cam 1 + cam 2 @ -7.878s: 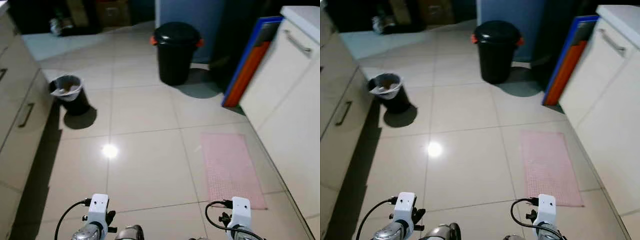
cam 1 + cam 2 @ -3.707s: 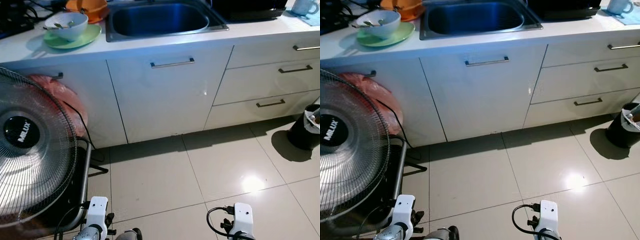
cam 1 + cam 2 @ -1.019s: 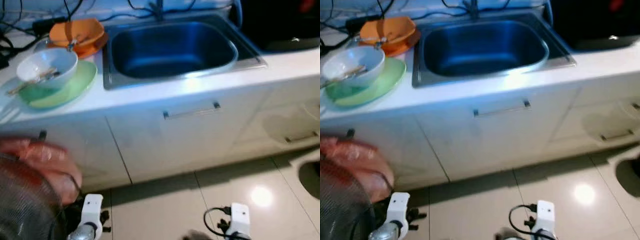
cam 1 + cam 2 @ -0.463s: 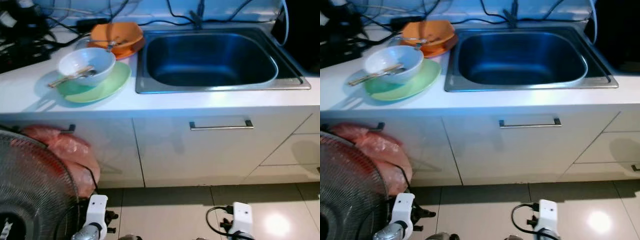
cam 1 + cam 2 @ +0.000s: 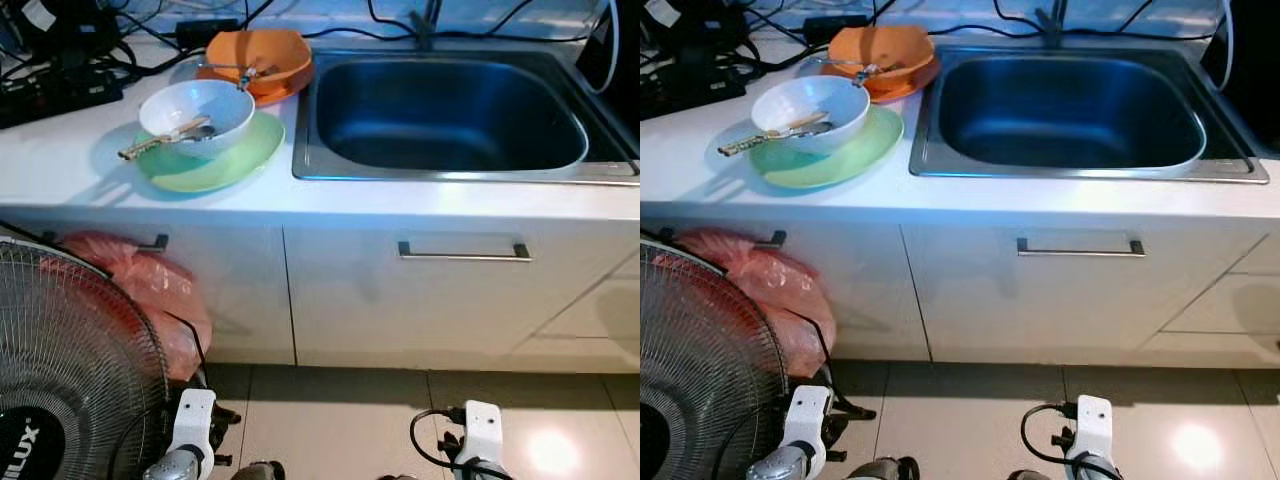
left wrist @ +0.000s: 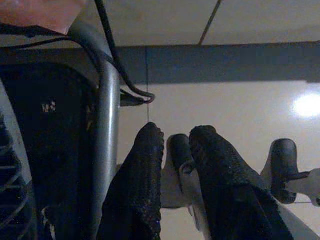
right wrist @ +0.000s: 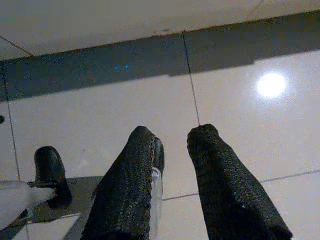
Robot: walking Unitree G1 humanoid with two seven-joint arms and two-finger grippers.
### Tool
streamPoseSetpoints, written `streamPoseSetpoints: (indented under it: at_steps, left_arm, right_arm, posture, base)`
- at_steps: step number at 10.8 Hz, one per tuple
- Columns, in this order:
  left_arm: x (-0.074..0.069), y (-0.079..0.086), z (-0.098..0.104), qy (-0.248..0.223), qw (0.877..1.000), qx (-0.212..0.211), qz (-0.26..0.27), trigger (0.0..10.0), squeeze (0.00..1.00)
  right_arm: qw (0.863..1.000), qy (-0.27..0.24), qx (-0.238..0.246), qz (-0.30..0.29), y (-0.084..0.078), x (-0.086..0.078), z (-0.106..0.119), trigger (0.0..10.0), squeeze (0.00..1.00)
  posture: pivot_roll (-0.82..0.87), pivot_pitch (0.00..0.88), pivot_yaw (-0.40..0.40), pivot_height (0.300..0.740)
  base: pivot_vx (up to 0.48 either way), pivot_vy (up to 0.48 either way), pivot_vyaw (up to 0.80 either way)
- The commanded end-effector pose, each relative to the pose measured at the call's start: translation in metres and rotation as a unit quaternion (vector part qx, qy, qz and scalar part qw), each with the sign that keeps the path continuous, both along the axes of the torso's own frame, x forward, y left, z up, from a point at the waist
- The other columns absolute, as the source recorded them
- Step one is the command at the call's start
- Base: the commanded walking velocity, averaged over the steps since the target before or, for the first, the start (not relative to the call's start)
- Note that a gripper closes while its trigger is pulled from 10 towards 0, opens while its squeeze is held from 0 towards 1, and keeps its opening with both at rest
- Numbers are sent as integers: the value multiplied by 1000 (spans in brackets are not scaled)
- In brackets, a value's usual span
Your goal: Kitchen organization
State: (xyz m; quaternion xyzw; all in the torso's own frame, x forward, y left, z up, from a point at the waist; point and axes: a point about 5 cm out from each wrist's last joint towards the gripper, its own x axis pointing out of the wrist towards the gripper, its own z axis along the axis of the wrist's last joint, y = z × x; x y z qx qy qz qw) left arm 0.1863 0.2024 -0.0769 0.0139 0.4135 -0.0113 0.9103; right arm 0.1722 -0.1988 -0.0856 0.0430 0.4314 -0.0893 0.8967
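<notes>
A white bowl (image 5: 197, 110) with chopsticks and a spoon across it sits on a green plate (image 5: 215, 162) on the white counter (image 5: 60, 160). Behind it an orange bowl (image 5: 258, 55) rests on an orange plate. Right of both lies an empty steel sink (image 5: 450, 105). Both arms hang low by the floor: the left arm (image 5: 192, 425) beside the fan, the right arm (image 5: 480, 432) over bare tile. My left gripper (image 6: 177, 131) and right gripper (image 7: 172, 131) each show a gap between the fingers, nothing held.
A standing fan (image 5: 60, 380) fills the lower left, close to my left arm. A pink plastic bag (image 5: 150, 295) hangs from a cabinet handle behind it. Cables and a power strip (image 5: 60, 90) lie at the counter's back left. A cabinet door handle (image 5: 463, 252) sits under the sink.
The view swung from the floor with two bins to the sink counter, then steadied from a blur. In the last half second the camera shifted slightly. Both arms hang as before.
</notes>
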Motion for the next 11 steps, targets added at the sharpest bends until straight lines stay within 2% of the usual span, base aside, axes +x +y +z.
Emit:
streamPoseSetpoints:
  at_steps: [1, 3, 11]
  left_arm:
    - [-4, 3, -2, 5, 1000, 0, 9, 10000, 0]
    - [-4, 3, -2, 8, 1000, 13, -2, 10000, 0]
    - [-4, 3, -2, 7, 1000, 17, -1, 10000, 0]
  right_arm:
    - [1000, 9, -2, -3, -2, -7, -3, 10000, 0]
    - [1000, 9, -2, -1, -2, -6, -3, 10000, 0]
    - [1000, 9, -2, 5, -2, -6, -2, 10000, 0]
  posture:
    - [-25, 137, 29, 740]
    - [-25, 138, 31, 740]
    - [-22, 137, 27, 740]
  base:
    - [0, 0, 0]
    - [0, 0, 0]
    - [0, -333, 0]
